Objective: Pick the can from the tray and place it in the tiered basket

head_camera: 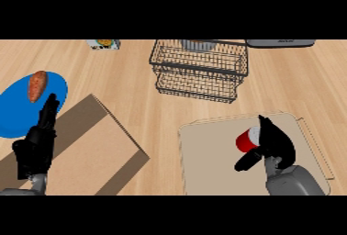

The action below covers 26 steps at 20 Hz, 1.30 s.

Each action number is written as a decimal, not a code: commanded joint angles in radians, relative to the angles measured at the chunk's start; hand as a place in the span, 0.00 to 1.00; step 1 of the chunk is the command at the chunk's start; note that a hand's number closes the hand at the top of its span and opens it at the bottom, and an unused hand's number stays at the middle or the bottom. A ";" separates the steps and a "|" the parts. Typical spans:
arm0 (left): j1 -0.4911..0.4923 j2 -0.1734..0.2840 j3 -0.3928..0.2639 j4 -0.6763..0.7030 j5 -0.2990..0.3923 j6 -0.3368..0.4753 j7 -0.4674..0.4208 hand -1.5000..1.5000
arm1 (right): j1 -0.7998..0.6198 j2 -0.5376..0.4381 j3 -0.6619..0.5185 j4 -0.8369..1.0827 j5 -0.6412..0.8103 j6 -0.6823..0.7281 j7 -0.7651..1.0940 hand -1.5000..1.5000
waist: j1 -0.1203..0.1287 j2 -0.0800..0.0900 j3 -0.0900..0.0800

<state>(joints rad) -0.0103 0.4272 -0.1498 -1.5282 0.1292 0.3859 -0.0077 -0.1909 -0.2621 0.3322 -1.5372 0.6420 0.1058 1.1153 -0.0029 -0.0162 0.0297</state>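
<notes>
Lying on the beige tray (pixel 210 156) at the lower right of the frame, the red can (pixel 247 139) shows only its left part; the right robot hand (pixel 274 143) covers the rest, fingers and thumb still open around it. The tray rests on the wooden surface (pixel 136 69). Above it, at upper centre, stands the tiered basket (pixel 198 69) of dark wire, well apart from the can, with bare wood between them. A tan board (pixel 95 151) lies at the lower left, and beside it a blue plate (pixel 20 110) carries a reddish-brown sweet potato (pixel 36 86). The left robot hand (pixel 41 137) shows at the lower left over the plate's edge, fingers straight and released, holding nothing. A small packet (pixel 103 44) and a grey object (pixel 281 43) sit along the top edge.
</notes>
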 commanded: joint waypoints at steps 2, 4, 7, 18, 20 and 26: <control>0.062 -0.124 -0.106 0.084 0.025 -0.016 0.038 0.50 | -0.037 0.034 -0.023 0.050 0.014 0.027 0.114 1.00 | -0.003 0.025 -0.032; 0.075 -0.123 -0.101 0.107 0.030 -0.025 0.010 0.50 | -0.007 0.036 -0.013 0.043 0.029 0.015 0.080 1.00 | -0.011 0.025 -0.033; 0.088 -0.127 -0.102 0.102 0.032 -0.019 -0.002 0.50 | 0.009 0.033 -0.005 0.058 0.052 -0.001 0.030 1.00 | -0.007 0.024 -0.032; 0.081 -0.093 -0.106 0.078 0.060 -0.052 0.034 0.50 | -0.072 -0.053 0.059 0.134 0.165 0.019 -0.209 1.00 | 0.015 0.026 -0.030; 0.050 -0.114 -0.112 0.089 0.048 -0.026 0.039 0.50 | -0.067 -0.086 0.114 0.117 0.143 0.051 -0.350 1.00 | 0.007 0.031 -0.030; 0.082 -0.123 -0.123 0.083 0.038 -0.007 0.038 0.50 | -0.092 -0.196 0.052 0.032 0.048 0.064 -0.597 1.00 | -0.016 0.022 -0.030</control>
<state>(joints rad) -0.0091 0.4276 -0.1669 -1.5323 0.1369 0.3967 -0.0188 -0.2755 -0.4007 0.4144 -1.4666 0.7395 0.1641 0.6508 0.0001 -0.0131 0.0334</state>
